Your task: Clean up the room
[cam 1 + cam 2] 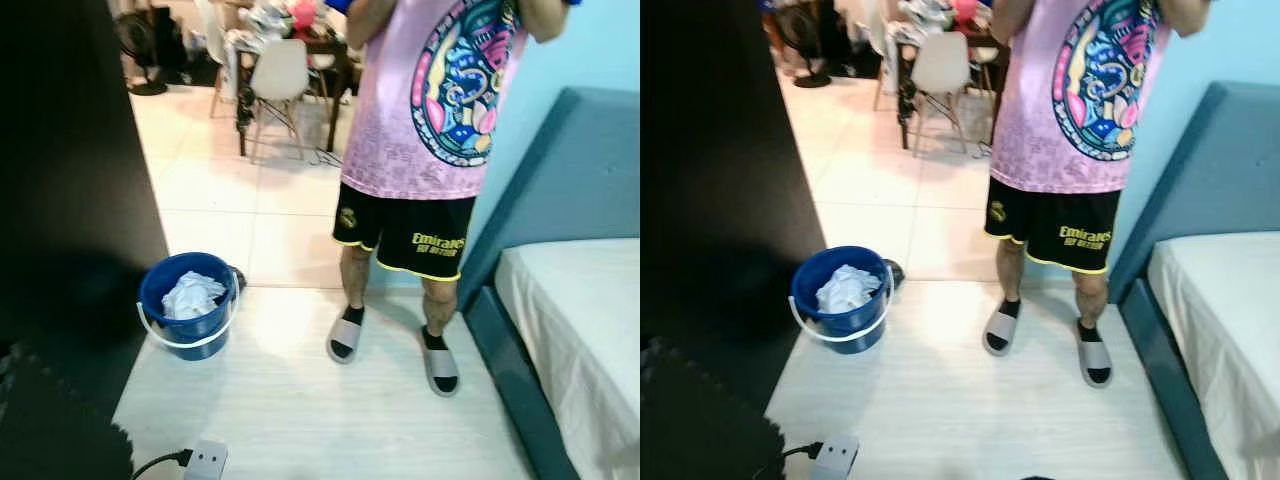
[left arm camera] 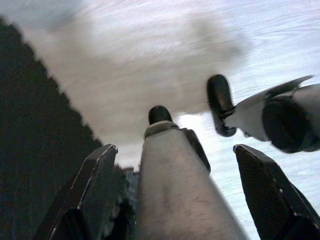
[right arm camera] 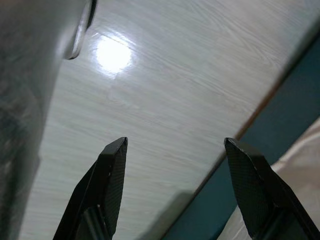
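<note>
A blue bucket (image 1: 187,303) with a white handle stands on the pale floor beside a dark cabinet (image 1: 70,180). A crumpled white cloth (image 1: 193,296) lies inside it. In the left wrist view my left gripper (image 2: 175,150) hangs open at my side, with my own silver leg (image 2: 175,190) between its fingers' line of sight and the floor. My right gripper (image 3: 176,143) also hangs open above the pale wood-look floor, holding nothing, near the teal bed frame (image 3: 280,115).
A person in a pink shirt, black shorts and grey slides (image 1: 410,150) stands mid-floor, facing me. A bed with a blue headboard (image 1: 570,300) fills the right. A white connector with a black cable is fixed to my body. Chairs and a table (image 1: 285,75) stand beyond.
</note>
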Controlling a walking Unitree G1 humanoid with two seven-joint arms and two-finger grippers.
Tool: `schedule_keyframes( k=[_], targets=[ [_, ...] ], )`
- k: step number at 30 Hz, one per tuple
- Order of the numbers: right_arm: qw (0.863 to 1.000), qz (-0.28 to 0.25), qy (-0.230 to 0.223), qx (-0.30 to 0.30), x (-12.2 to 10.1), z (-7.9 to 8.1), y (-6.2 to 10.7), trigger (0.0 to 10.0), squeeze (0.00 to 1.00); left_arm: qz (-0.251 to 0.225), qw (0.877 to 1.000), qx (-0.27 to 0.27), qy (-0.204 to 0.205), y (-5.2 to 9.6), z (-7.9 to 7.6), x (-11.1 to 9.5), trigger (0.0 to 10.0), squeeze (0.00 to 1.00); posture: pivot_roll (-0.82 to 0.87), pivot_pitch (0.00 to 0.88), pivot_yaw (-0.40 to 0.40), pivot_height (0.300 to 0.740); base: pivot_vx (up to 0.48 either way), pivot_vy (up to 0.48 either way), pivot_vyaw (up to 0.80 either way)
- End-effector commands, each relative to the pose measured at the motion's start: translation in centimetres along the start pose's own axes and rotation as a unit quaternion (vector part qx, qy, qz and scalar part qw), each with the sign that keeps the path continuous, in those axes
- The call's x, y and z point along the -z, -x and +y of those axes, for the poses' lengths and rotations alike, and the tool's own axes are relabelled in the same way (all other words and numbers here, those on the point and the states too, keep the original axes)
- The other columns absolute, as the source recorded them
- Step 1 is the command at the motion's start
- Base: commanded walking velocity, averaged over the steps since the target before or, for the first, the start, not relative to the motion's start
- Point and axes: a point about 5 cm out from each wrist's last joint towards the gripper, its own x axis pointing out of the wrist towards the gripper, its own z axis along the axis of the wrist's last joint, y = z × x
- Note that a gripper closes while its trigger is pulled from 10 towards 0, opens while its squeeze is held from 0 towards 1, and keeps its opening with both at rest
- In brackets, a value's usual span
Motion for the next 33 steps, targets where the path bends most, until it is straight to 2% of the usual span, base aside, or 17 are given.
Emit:
schedule_keyframes(
  k=[1,14,21,22,24,26,27,29,30,31,33],
  targets=[
    [1.000,0.003,0.005,-0.001,0.0,0.2,0.0,10.0,0.00,0.003,1.000,0.004,-0.011,0.0,-0.2,0.2,10.0,0.00,0.09,0.029,-0.070,0.721,0.000,0.000,-0.74],
    [1.000,0.005,-0.013,0.003,0.0,0.3,0.0,10.0,0.00,-0.010,1.000,-0.001,-0.027,0.0,0.0,-0.5,10.0,0.00,0.09,0.028,-0.050,0.721,0.000,0.000,-0.74],
    [1.000,0.004,-0.025,0.009,0.1,0.3,0.0,10.0,0.00,-0.023,0.998,-0.019,-0.056,-0.1,0.2,-1.1,10.0,0.00,0.09,0.027,-0.045,0.721,0.000,0.000,-0.73],
    [0.999,0.002,-0.032,0.016,0.1,0.2,0.0,10.0,0.00,-0.024,0.997,-0.027,-0.063,0.0,0.9,-0.8,10.0,0.00,0.09,0.021,-0.048,0.721,0.000,0.000,-0.72],
    [0.999,0.000,-0.039,0.021,0.1,0.2,0.0,10.0,0.00,-0.023,0.997,-0.031,-0.062,0.1,1.3,-0.6,10.0,0.00,0.09,0.021,-0.048,0.721,0.000,0.000,-0.72],
    [0.995,-0.017,-0.091,0.038,0.0,0.1,0.0,10.0,0.00,-0.022,0.997,-0.035,-0.063,0.2,1.8,-0.3,10.0,0.00,0.09,0.020,-0.048,0.721,0.000,0.000,-0.72],
    [0.995,-0.017,-0.091,0.038,0.0,0.1,0.0,10.0,0.00,-0.022,0.997,-0.035,-0.063,0.2,1.8,-0.3,10.0,0.00,0.09,0.020,-0.048,0.721,0.000,0.000,-0.72],
    [0.978,-0.045,-0.193,0.072,0.0,0.1,0.1,10.0,0.00,-0.023,0.997,-0.038,-0.064,0.3,2.1,-0.2,10.0,0.00,0.09,0.018,-0.045,0.721,0.000,0.000,-0.72],
    [0.958,-0.052,-0.263,0.107,0.2,-0.1,0.2,10.0,0.00,-0.025,0.997,-0.041,-0.064,0.3,2.5,-0.1,10.0,0.00,0.09,0.018,-0.045,0.721,0.000,0.000,-0.72],
    [0.958,-0.052,-0.263,0.107,0.2,-0.1,0.2,10.0,0.00,-0.025,0.997,-0.041,-0.064,0.3,2.5,-0.1,10.0,0.00,0.09,0.018,-0.045,0.721,0.000,0.000,-0.72],
    [0.947,-0.050,-0.291,0.130,0.4,-0.2,0.2,10.0,0.00,-0.027,0.997,-0.045,-0.059,0.4,2.7,-0.1,10.0,0.00,0.10,0.016,-0.043,0.721,0.000,0.000,-0.72]
  ],
)
